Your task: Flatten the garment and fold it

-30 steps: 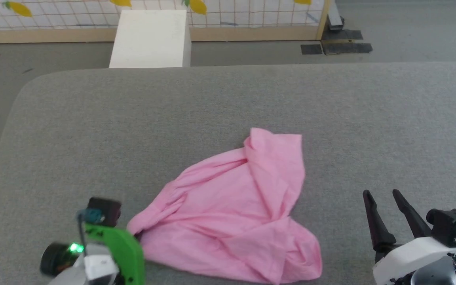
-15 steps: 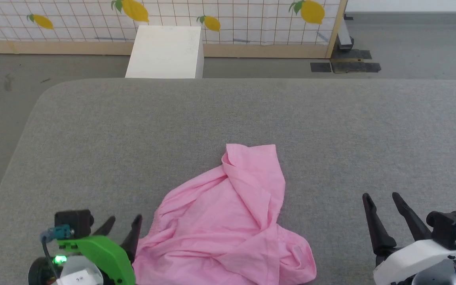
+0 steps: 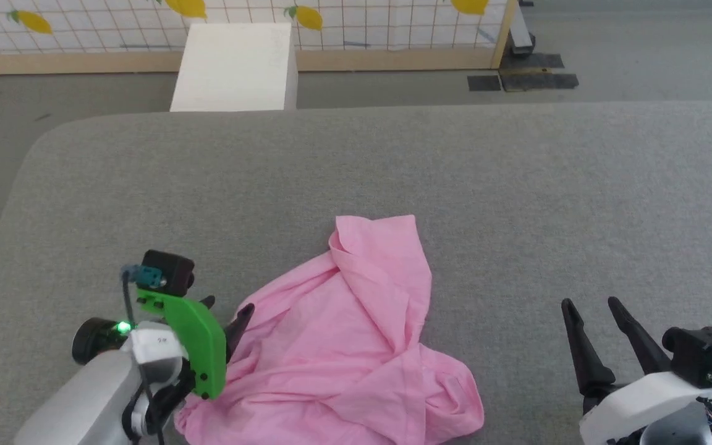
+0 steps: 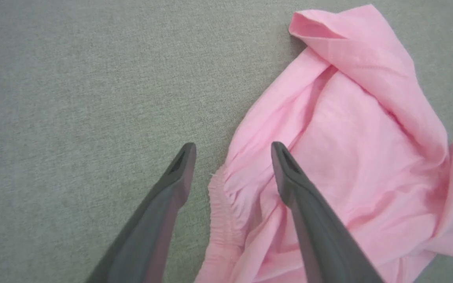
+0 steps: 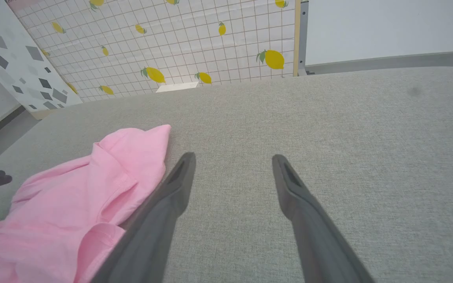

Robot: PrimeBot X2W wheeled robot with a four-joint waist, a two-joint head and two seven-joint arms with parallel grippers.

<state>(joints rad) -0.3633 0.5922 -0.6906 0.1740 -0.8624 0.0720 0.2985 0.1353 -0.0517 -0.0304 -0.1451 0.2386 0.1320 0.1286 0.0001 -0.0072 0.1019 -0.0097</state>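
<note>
- Left gripper (image 3: 227, 306) (image 4: 233, 146): fingers spread apart, holding nothing. One finger is over the gathered hem, the other over bare surface.
- Right gripper (image 3: 589, 303) (image 5: 232, 157): fingers apart, empty, well clear of the cloth.
- Garment (image 3: 343, 346) (image 4: 348, 149) (image 5: 73, 204): thin pink fabric, crumpled and creased, with one folded flap pointing away. It lies on the near middle of the padded surface (image 3: 393, 161), a grey woven covering with rounded corners.
- Change: a second ago the left fingers were clamped on the garment's left edge; that edge is now released.
</note>
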